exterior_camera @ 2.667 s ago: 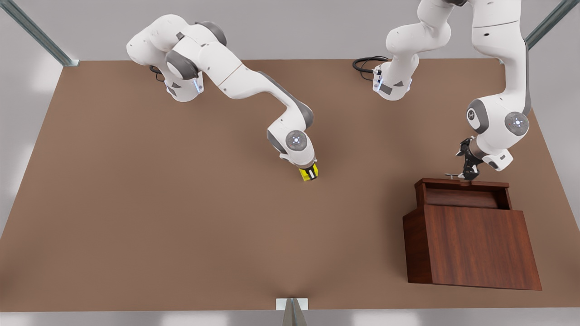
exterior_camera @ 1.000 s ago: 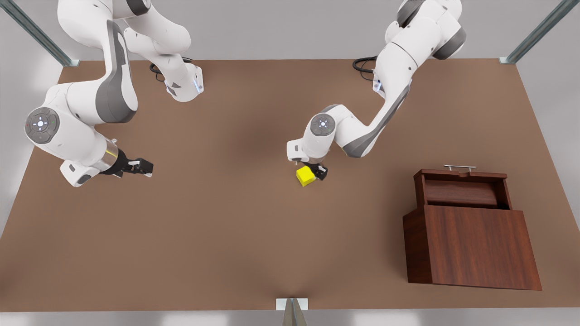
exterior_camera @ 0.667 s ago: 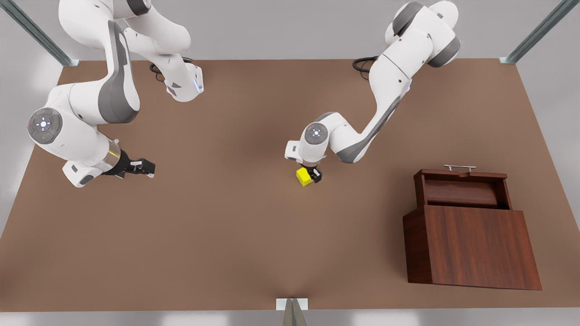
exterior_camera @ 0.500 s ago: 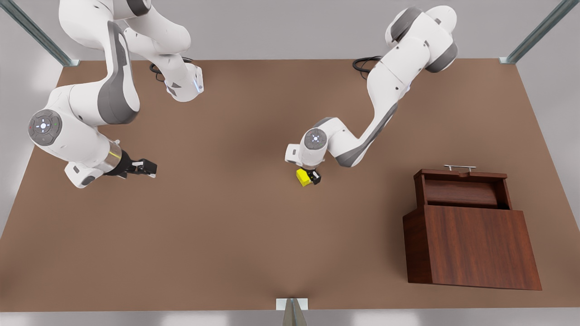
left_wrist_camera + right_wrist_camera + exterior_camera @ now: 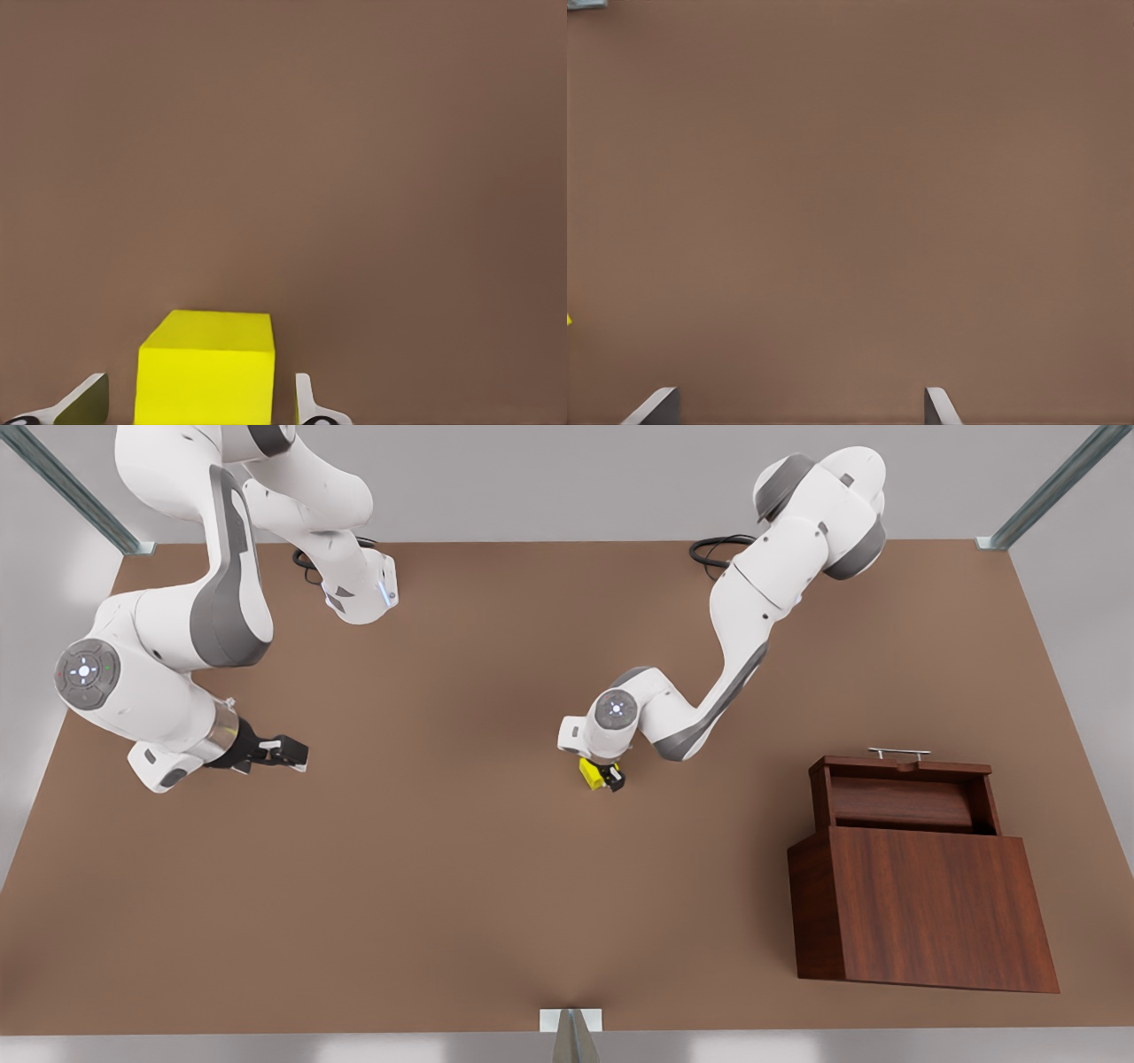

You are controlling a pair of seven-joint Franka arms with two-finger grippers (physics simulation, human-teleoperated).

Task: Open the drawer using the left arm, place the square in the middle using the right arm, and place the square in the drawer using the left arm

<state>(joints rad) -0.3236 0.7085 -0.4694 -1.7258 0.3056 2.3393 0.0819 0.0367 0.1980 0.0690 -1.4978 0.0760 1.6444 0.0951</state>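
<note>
The left end effector (image 5: 609, 778) straddles the square (image 5: 205, 367) mid-worktop (image 5: 443, 886), fingers (image 5: 306, 403) open either side; the open right end effector (image 5: 288, 751) waits well apart.

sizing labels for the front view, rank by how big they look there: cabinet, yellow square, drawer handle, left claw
1. cabinet
2. drawer handle, a slim bar
3/4. yellow square and left claw around it look alike; unsure.

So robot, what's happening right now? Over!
Left gripper down around the yellow cube, fingers open, not yet clamped. Right gripper open, waiting over bare table. Drawer open, path clear.
</note>
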